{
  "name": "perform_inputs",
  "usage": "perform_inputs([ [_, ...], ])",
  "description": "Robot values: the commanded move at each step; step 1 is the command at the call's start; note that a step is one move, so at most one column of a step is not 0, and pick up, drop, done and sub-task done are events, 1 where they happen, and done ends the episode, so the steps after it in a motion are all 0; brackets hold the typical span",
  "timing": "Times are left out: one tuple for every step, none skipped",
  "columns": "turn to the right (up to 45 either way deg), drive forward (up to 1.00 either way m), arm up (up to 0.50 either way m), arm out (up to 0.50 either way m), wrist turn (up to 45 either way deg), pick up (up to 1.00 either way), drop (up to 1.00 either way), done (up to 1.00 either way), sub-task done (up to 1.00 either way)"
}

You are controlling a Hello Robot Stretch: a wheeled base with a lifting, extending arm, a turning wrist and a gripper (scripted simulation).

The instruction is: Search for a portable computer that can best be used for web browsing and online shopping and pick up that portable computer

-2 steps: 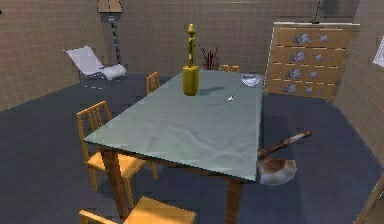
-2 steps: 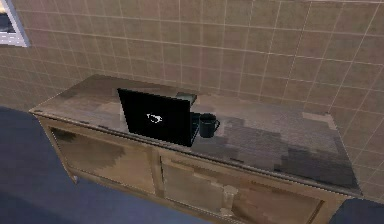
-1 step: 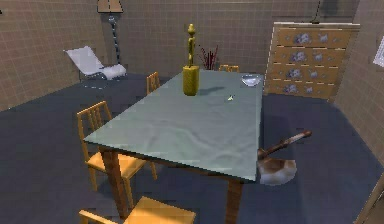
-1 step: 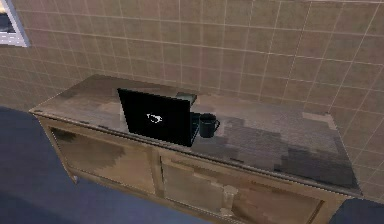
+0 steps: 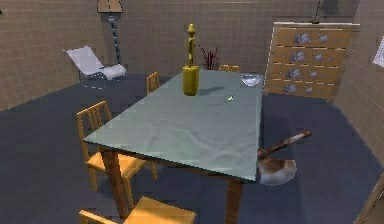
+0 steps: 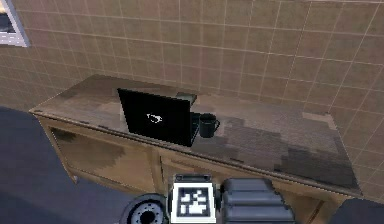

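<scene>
A black laptop [image 6: 157, 115] stands with its lid up on a long wooden counter [image 6: 290, 150] against the tiled wall, in the arm side view. Its dark lid faces me. A dark mug [image 6: 207, 126] stands right beside it. At that view's bottom edge I see a white marked square [image 6: 192, 200], and right of it the dark body of my gripper [image 6: 146, 212]. Its far end is cut off, so I cannot tell whether it holds anything.
Ahead stands a dining table [image 5: 190, 125] bearing a tall golden statue [image 5: 190, 62]. Wooden chairs [image 5: 100, 135] line its left side. A drawer chest [image 5: 310, 60] stands back right, a white lounge chair [image 5: 92, 65] back left. A brown-handled, grey-headed object [image 5: 280, 160] leans by the table.
</scene>
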Motion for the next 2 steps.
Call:
perform_inputs([
  [0.0, 0.00, 0.00, 0.42, 0.0, 0.00, 0.00, 0.00, 0.00],
  [0.0, 0.00, 0.00, 0.00, 45.0, 0.00, 0.00, 0.00, 0.00],
])
